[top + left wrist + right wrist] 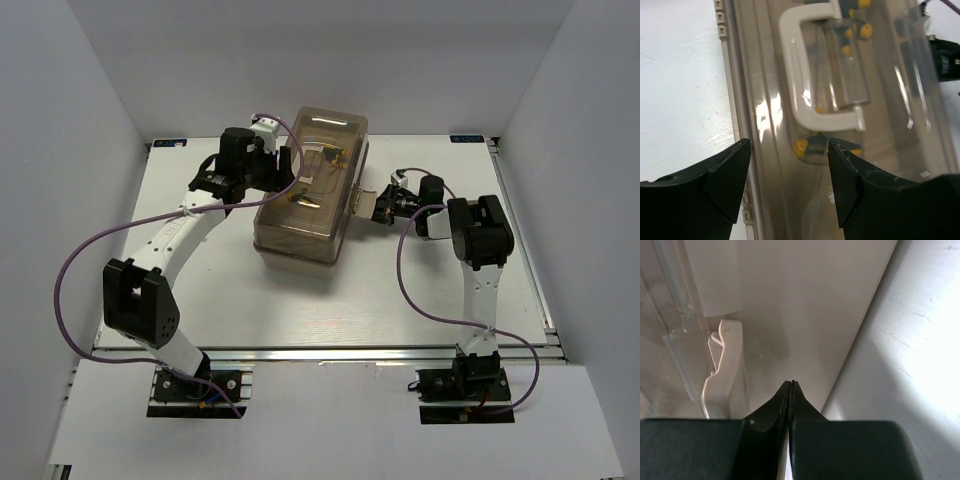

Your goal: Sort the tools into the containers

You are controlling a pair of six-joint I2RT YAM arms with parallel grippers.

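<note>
The toolbox (310,190) lies closed in the middle of the table, its translucent brown lid (890,100) down and its beige handle (790,65) flat on top. Small yellow-and-black tools show through the lid, and again in the top view. My left gripper (789,145) hovers open over the lid's left edge, nothing between its fingers (725,175). My right gripper (791,382) is shut and empty, its tips close against the box's beige side wall (805,305), next to the latch (722,365). No other tools or trays show.
Purple cables (80,250) loop off both arms. The white table (400,300) has raised rails along its edges, and white walls stand on three sides. In the top view the right gripper (375,205) sits at the box's right side, the left gripper (283,168) at its left.
</note>
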